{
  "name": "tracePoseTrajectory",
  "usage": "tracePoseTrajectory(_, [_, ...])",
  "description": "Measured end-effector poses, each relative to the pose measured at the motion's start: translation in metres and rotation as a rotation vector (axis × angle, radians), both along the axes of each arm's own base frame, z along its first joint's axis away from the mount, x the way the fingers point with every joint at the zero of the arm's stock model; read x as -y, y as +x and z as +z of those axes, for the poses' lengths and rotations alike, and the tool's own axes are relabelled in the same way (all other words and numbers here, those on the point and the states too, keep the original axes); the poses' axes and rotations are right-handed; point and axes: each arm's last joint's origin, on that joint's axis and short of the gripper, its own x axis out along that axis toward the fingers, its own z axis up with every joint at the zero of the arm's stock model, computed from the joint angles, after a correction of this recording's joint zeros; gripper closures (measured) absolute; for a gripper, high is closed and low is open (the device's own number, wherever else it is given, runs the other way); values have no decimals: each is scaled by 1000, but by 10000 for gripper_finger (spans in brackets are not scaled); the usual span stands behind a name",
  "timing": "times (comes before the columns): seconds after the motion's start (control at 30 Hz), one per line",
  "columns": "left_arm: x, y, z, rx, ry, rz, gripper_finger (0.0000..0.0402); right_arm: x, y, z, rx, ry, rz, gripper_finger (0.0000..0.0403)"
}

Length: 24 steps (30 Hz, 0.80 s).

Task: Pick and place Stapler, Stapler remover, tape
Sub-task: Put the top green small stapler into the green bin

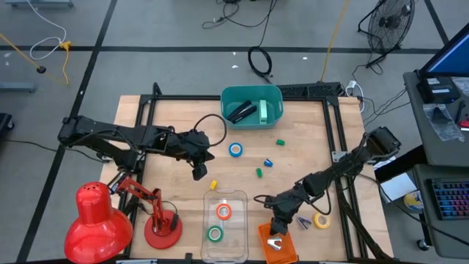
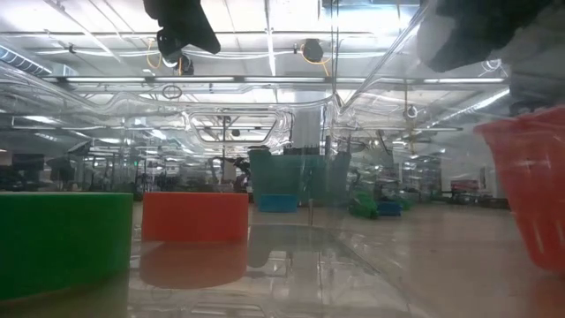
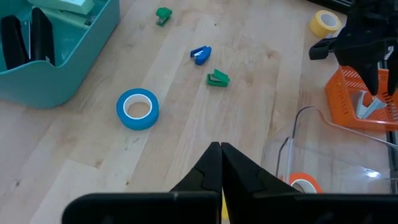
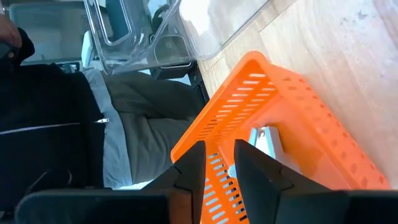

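My right gripper (image 1: 276, 229) hangs just above the orange basket (image 1: 278, 248) at the table's near edge, fingers a little apart with nothing between them (image 4: 219, 163). A silvery staple remover (image 4: 263, 139) lies on the basket's floor below them. My left gripper (image 1: 199, 173) hovers shut over bare wood at mid-table (image 3: 220, 155). An orange tape roll (image 1: 223, 212) and a green one (image 1: 214, 234) lie flat in the clear tray (image 1: 238, 195). The blue tape (image 1: 235, 149) and yellow tape (image 1: 321, 220) lie flat on the table. Staplers (image 1: 242, 111) rest in the teal bin (image 1: 272, 94).
Small green, blue and yellow pieces (image 1: 259, 172) are scattered on the wood between bin and tray. A red desk lamp (image 1: 95, 220) stands at the near left corner. A person in a dark jacket (image 4: 56, 130) stands beyond the near edge by the basket.
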Motion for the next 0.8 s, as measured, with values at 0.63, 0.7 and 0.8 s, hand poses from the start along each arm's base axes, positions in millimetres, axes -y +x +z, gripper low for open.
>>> tracePoseTrajectory(0.63, [0,0,0,0,7,-4,401,74,-2,32,1,-112,-119,330])
tracePoseTrajectory(0.7, [0,0,0,1,3,0,401,80,-2,33,12,-133,-119,330])
tracePoseTrajectory(0.8, [0,0,0,2,1,1,401,89,0,33,37,-162,-116,330])
